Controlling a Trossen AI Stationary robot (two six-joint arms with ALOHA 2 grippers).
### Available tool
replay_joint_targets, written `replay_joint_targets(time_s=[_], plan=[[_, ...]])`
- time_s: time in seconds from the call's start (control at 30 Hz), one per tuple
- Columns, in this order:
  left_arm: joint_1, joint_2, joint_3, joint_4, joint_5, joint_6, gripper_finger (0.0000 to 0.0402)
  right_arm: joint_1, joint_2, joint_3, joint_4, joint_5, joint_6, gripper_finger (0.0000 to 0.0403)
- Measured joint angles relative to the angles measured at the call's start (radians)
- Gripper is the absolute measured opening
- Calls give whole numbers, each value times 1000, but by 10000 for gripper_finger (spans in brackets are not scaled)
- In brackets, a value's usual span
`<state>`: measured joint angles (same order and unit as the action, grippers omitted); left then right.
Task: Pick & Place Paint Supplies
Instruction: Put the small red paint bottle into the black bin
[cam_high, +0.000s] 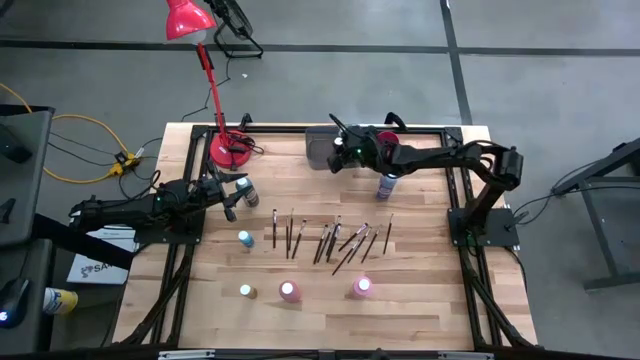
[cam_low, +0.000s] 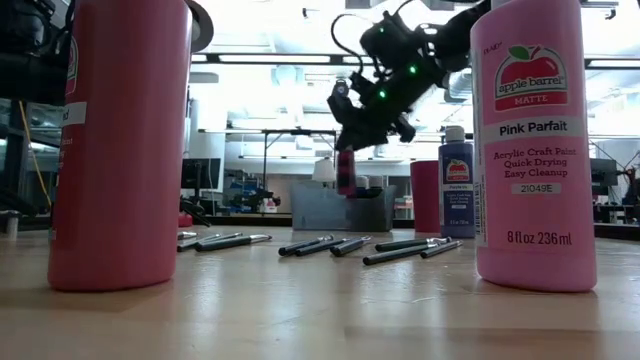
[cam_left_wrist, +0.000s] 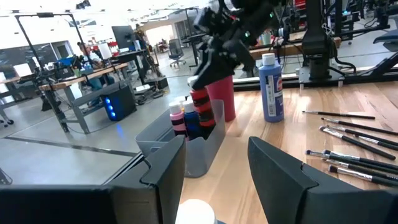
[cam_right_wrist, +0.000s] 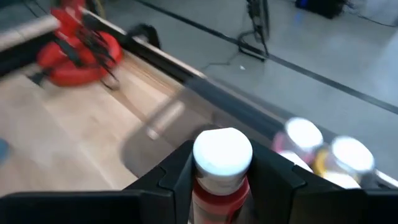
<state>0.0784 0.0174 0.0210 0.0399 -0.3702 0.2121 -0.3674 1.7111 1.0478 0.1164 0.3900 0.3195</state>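
Looking straight down, the high view shows the right hand (cam_high: 338, 152) reaching over the grey bin (cam_high: 320, 150) at the far edge of the desk (cam_high: 420, 300), while the left hand (cam_high: 228, 200) sits at the desk's left side by a dark bottle (cam_high: 247, 190). A row of paintbrushes (cam_high: 330, 238) lies across the middle; a blue bottle (cam_high: 386, 185) stands to the right of the bin, and pink bottles (cam_high: 290, 291) wait along the near edge.

In the low view the right hand (cam_low: 350, 150) hangs over the bin (cam_low: 340, 210), closed on a red-labelled bottle (cam_low: 346, 172) whose base is roughly level with the rim. A red cup (cam_low: 425, 196) and the blue bottle (cam_low: 456, 185) stand to its right; a Pink Parfait bottle (cam_low: 528, 150) looms near the camera.

From the left wrist view, the left hand's fingers (cam_left_wrist: 277, 177) stand wide apart with nothing gripped; a white cap (cam_left_wrist: 196, 213) sits low between them. Beyond, the red-labelled bottle (cam_left_wrist: 202, 109) hangs over bottles already standing in the bin (cam_left_wrist: 186, 146).

The right wrist view shows the fingers (cam_right_wrist: 180, 168) clamped either side of the white-capped bottle (cam_right_wrist: 222, 168), with other caps (cam_right_wrist: 351, 155) below in the bin.

The risk, as I judge it, is letting go above the packed bottles: the bottle could land on a neighbour's cap and tip, or catch the bin wall and fall onto the desk. It looks smooth and top-heavy, so a high release would likely bounce.
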Motion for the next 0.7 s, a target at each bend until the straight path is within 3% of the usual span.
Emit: replay_joint_targets(time_s=[0.7], plan=[[0, 0, 0, -2, 0, 0, 171, -67, 32, -63, 29, 20, 24, 129]])
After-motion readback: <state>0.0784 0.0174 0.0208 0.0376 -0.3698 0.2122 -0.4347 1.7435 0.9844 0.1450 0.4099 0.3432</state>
